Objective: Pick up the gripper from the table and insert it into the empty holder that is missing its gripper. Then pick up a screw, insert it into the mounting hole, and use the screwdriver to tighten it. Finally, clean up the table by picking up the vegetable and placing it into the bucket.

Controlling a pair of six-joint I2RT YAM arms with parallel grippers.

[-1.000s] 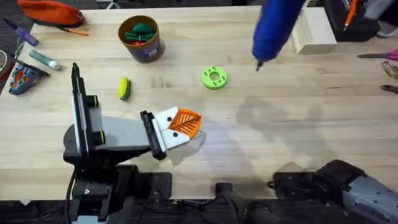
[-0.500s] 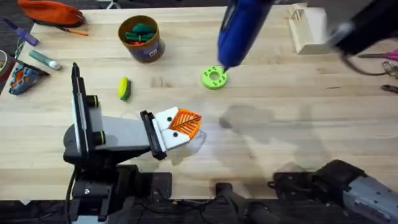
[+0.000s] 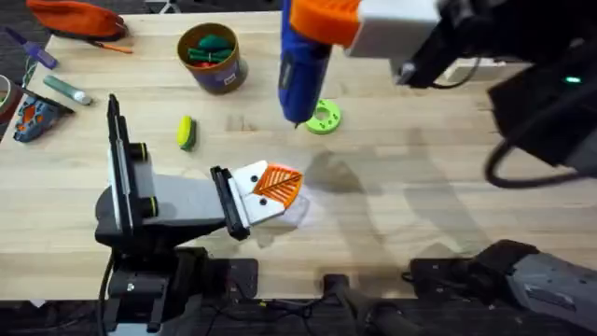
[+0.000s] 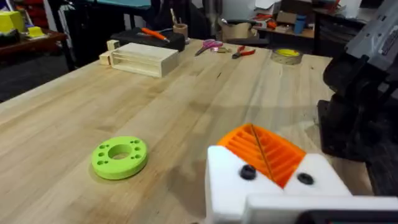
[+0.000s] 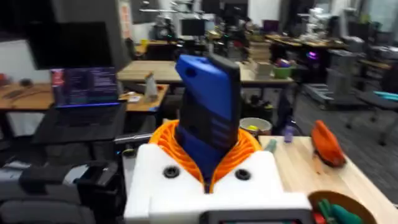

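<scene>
Desk of pale wood, carrying the items listed; right hand, white with orange ribbed pads, hanging high over the far middle and clamping the screwdriver, blue body held roughly upright with its grey tip pointing down; the tip is sitting just beside the green round disc, on that disc's left edge in the overhead view; in the right wrist view the same screwdriver is standing between the orange pads; holder, the white bracket of the left arm, lying near the desk's near-left edge with its long axis running left to right; the gripper, orange and ribbed, is already sitting in that holder; in the left wrist view two dark spots are showing on the white face below it, but whether either is a screw or an open hole cannot be told; left hand resting low on the desk, fingers' spacing not readable; the holder is lying nearer and slightly left of the screwdriver tip, so the coming move is, by judgement, a descent toward the near side by the right arm; vegetable lying on the desk left of the disc; bucket standing farther off, already holding green pieces.
</scene>
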